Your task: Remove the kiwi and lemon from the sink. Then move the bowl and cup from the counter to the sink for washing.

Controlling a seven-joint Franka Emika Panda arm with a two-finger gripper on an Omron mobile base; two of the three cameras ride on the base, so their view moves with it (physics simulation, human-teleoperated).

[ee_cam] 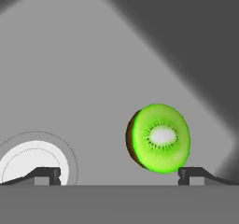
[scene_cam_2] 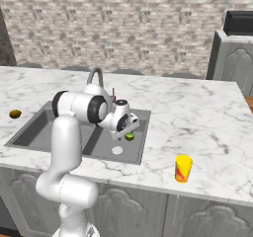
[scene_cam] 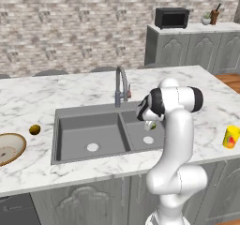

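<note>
kiwi in sink's right basin, seemingly beside drain.

Behind everything, a brick wall in mottled beige and grey, spanning the top of both base views. At upper right of the left base view, a grey cabinet run with arched panel doors, pale top, black microwave on it, and beside that a small potted plant and a brown container, perhaps holding utensils. Wooden floor in a strip at right edge. Rounded grey stool tops along mid frame. Light even and soft, faint shadows.
</note>
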